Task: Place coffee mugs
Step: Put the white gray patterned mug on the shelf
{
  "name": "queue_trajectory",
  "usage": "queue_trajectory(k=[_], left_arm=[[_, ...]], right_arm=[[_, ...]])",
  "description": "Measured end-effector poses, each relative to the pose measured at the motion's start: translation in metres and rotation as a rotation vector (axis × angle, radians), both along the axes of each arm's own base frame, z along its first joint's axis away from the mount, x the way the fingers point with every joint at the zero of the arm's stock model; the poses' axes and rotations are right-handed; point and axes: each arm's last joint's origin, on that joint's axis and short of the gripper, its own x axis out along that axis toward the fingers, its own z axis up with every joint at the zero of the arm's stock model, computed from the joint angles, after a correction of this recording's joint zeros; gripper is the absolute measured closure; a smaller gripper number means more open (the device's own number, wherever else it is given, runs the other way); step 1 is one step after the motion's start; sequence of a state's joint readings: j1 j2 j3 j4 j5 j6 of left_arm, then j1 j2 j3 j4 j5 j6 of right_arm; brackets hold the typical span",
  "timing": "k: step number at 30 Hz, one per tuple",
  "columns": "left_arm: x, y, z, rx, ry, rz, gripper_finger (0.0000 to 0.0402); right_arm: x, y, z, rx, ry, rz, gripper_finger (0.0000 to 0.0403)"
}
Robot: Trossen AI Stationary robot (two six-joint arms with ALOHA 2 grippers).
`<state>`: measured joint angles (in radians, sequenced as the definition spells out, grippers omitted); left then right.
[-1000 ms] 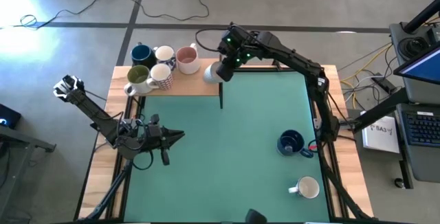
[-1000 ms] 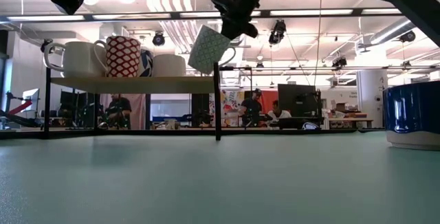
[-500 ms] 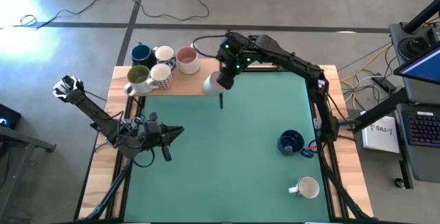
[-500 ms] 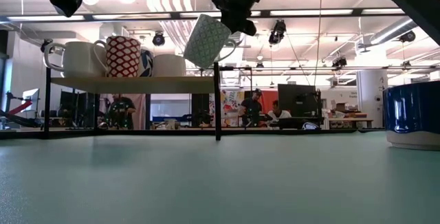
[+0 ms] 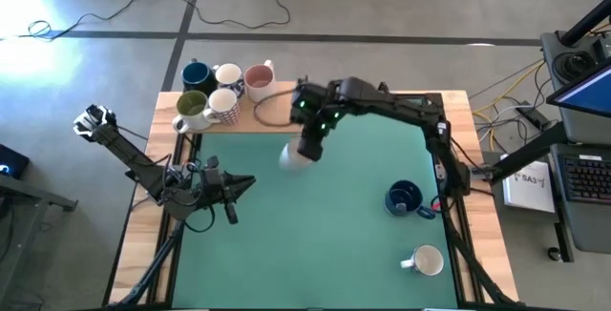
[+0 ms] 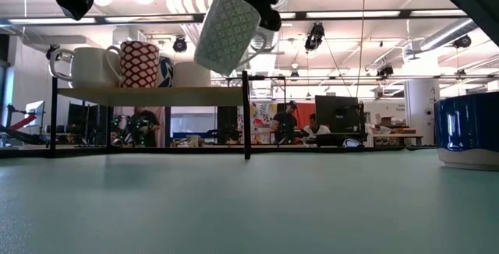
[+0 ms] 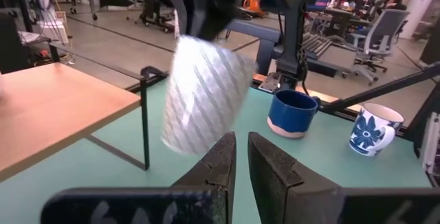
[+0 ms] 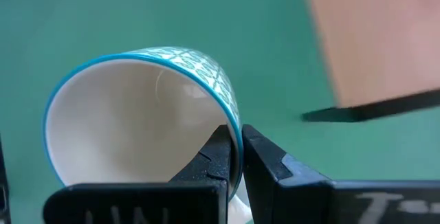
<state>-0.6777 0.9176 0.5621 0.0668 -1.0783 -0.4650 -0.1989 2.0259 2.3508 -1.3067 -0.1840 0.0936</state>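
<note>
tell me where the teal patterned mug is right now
The teal patterned mug hangs tilted in the right tool, above the green mat just off the wooden shelf corner in the high view.

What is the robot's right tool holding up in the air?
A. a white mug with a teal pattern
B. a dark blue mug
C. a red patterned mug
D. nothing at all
A. The right tool is pinched on the rim of the teal-patterned white mug, which hangs tilted above the green table, clear of the shelf.
</note>
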Motion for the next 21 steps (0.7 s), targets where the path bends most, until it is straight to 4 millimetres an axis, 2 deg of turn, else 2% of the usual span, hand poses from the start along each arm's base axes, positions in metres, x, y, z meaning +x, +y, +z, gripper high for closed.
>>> queue_trajectory(k=[4,8,15,21], left_arm=[[0.0,-0.001,-0.001,-0.018,0.003,-0.02,0.038],[0.0,-0.001,-0.003,-0.031,0.02,-0.037,0.038],[-0.001,-0.001,-0.008,-0.061,0.048,-0.055,0.038],[-0.001,-0.001,-0.009,-0.075,0.055,-0.07,0.038]], right_arm=[[0.016,0.018,-0.02,-0.011,0.041,0.077,0.039],[0.031,0.027,-0.044,-0.081,0.094,0.118,0.039],[0.048,0.021,-0.083,-0.121,0.188,0.129,0.039],[0.054,0.017,-0.101,-0.131,0.23,0.145,0.039]])
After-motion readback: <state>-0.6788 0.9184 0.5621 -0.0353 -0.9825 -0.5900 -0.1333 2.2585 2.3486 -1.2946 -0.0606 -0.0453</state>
